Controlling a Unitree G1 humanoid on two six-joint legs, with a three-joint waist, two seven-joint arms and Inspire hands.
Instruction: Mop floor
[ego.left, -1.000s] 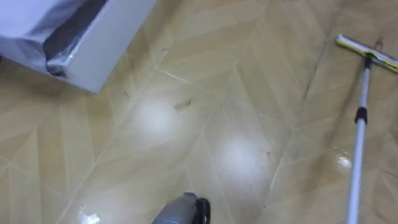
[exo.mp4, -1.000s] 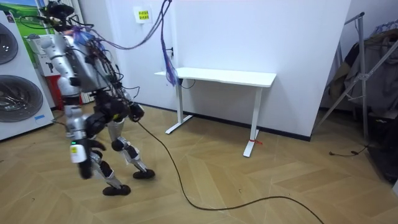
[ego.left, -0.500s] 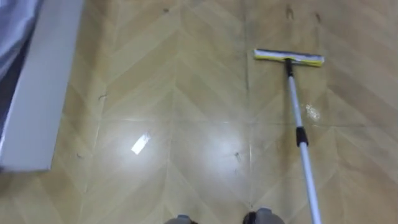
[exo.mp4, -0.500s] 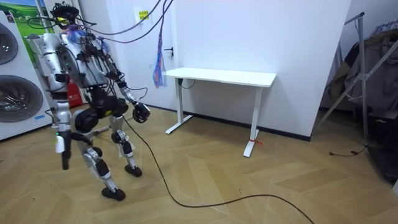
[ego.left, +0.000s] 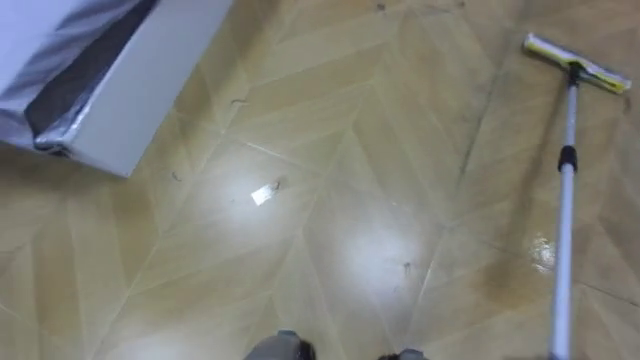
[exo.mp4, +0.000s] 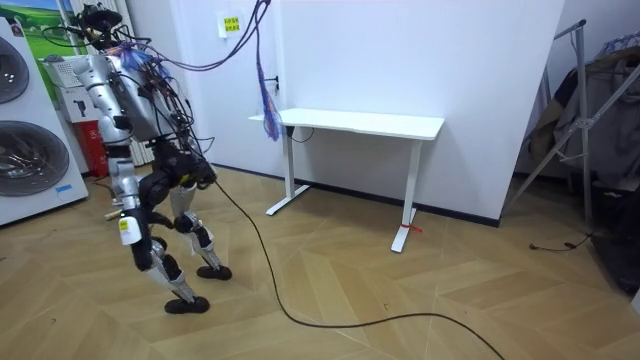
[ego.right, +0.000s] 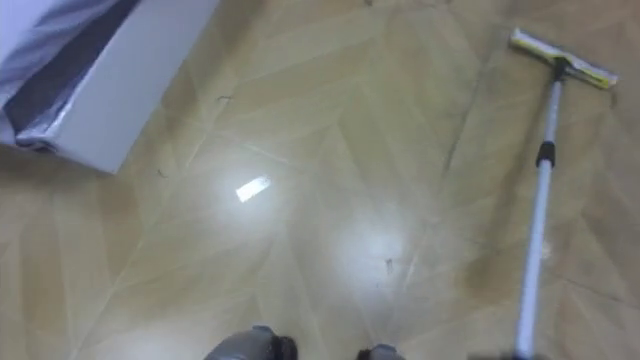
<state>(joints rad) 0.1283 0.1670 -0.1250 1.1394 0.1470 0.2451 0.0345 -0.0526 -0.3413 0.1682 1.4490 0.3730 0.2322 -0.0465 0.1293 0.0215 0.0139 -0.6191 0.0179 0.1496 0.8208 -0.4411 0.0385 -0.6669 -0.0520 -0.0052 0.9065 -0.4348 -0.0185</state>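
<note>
Wood-look herringbone floor (ego.left: 330, 150), glossy and marked by pale glare patches, is seen below the robot. The mop (ego.left: 565, 190) is found at the right of the eye views: its flat yellow-and-white mop head (ego.left: 577, 63) is set on the floor at 2 o'clock, and its thin white pole, ringed by a dark collar, is run down toward 5 o'clock. There it is cut off by the lower edge, so what holds it is hidden

At 10 o'clock a white box-shaped body (ego.left: 140, 85) with a dark strip and crinkled film is cut off by the top and left edges; what it is cannot be told. A small pale scrap (ego.left: 262, 195) is seen on the floor just off centre toward 9 o'clock

In the room view the robot is seen at 9 o'clock, knees bent and legs apart, near two washing machines (exo.mp4: 30, 140); what is behind their round doors cannot be made out. A white desk (exo.mp4: 365, 124) is stood at the wall near 12 o'clock. A lowered hand (exo.mp4: 127, 240) is seen by the thigh; which hand it is, and whether its fingers are apart, together or clamped on anything, cannot be told
</note>
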